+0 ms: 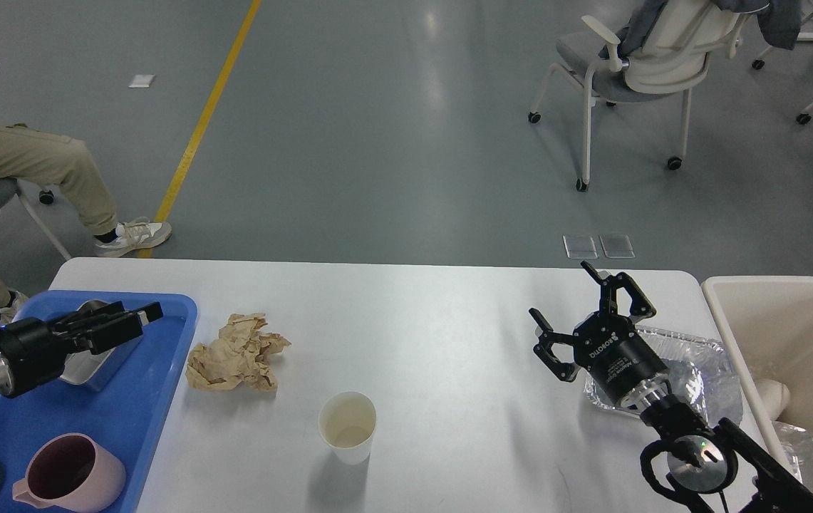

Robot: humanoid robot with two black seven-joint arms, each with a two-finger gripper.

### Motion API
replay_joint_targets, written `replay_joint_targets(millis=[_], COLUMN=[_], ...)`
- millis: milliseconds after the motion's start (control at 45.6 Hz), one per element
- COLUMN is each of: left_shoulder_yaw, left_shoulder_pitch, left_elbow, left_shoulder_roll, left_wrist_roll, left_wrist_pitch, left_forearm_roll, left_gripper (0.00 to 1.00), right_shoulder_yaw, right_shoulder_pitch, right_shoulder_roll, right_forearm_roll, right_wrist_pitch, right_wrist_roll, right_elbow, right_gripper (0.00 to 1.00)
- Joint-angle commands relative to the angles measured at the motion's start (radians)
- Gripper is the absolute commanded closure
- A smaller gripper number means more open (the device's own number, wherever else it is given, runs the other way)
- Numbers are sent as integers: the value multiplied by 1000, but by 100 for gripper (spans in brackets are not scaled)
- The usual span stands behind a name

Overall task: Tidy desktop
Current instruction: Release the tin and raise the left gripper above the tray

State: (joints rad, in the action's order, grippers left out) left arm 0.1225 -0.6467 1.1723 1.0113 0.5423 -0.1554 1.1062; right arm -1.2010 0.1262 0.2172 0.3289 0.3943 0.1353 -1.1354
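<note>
Head view, looking down on the white worktop [435, 320], the surface to be tidied, spanning nearly the whole width. Taking the paper cup [347, 426] as landmark: crumpled brown paper [235, 353] to its left and a little farther back, loose on the worktop; further left a blue tray [157, 370] holding a steel tin [89, 356] and a pink mug [73, 474], probably the spot for reusable ware. Far right of the cup, a foil tray [698, 370] lying just beside a cream bin [791, 335], likely meant for rubbish. Cup, paper and foil tray not yet cleared, so sorting seems about halfway. Left pincer [146, 313] hovering over the tin at the tray's far end, fingers seen edge-on, nothing visibly between them; how far apart they are cannot be told. Right pincer [591, 303] spread wide apart, empty, raised at the foil tray's left edge, touching nothing clearly.
</note>
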Motion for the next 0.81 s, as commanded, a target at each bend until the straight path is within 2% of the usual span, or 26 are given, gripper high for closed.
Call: replay_joint_targets(millis=[0,263,482,723,789], left_shoulder_yaw=[181,643,951,1143,1151], left_shoulder_pitch=[123,403,521,549,549], left_elbow=[58,52,49,43,43], left_shoulder_roll=[3,-177,-411,-599,-620], left_wrist_roll=[-18,-18,-19,-27,-54], left_wrist_pitch=[-4,-3,63,131,132], left_forearm_roll=[-32,-106,-114,-169,-224], left_gripper=[10,10,10,10,10], right_shoulder_yaw=[0,0,0,-2,-2], right_shoulder_pitch=[0,-2,-19,-30,-33], right_shoulder_roll=[14,36,36,36,34], right_forearm_roll=[1,1,1,1,1], right_wrist_pitch=[0,0,0,-2,-2], right_wrist_roll=[0,-2,-2,0,0], right_elbow=[3,6,5,3,5], right_gripper=[0,0,0,0,0])
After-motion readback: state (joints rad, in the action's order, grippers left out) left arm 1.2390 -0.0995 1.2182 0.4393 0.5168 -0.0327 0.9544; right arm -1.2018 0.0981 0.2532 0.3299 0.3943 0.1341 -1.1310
